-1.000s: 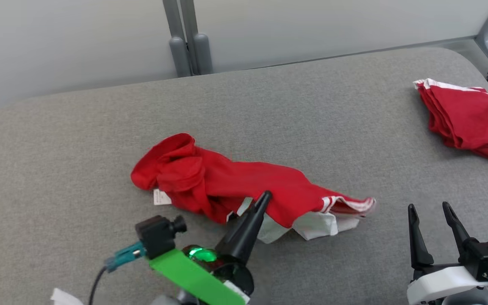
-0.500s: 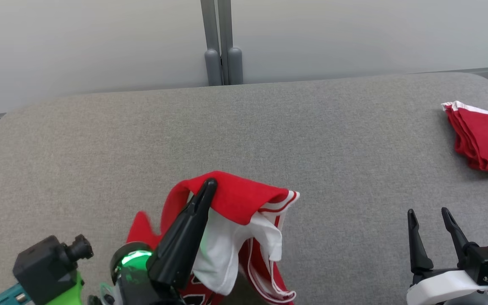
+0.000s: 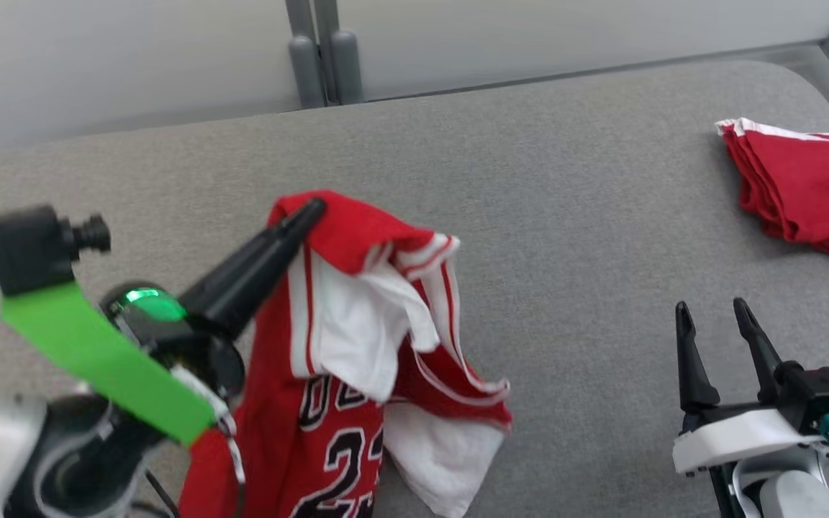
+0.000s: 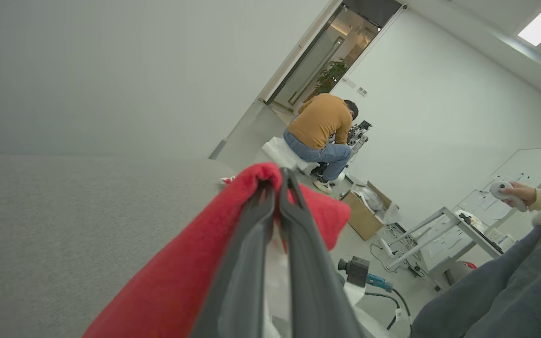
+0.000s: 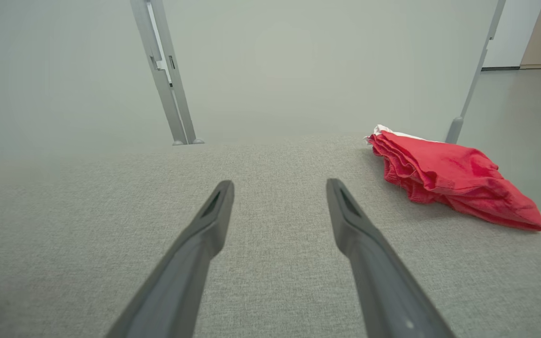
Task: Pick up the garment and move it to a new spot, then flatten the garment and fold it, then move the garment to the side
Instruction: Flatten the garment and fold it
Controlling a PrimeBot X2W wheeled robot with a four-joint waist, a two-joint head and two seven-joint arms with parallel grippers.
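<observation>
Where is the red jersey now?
The jersey hangs at the head view's lower left, pinched in the shut left tool over the grey surface; the folded red garment lies far right.

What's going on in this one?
The left gripper is shut on a fold of the red basketball jersey and holds it raised above the grey padded surface, with the rest of the jersey hanging below the fingertips. The right gripper is open and empty. A second red garment lies bunched at the far right.
</observation>
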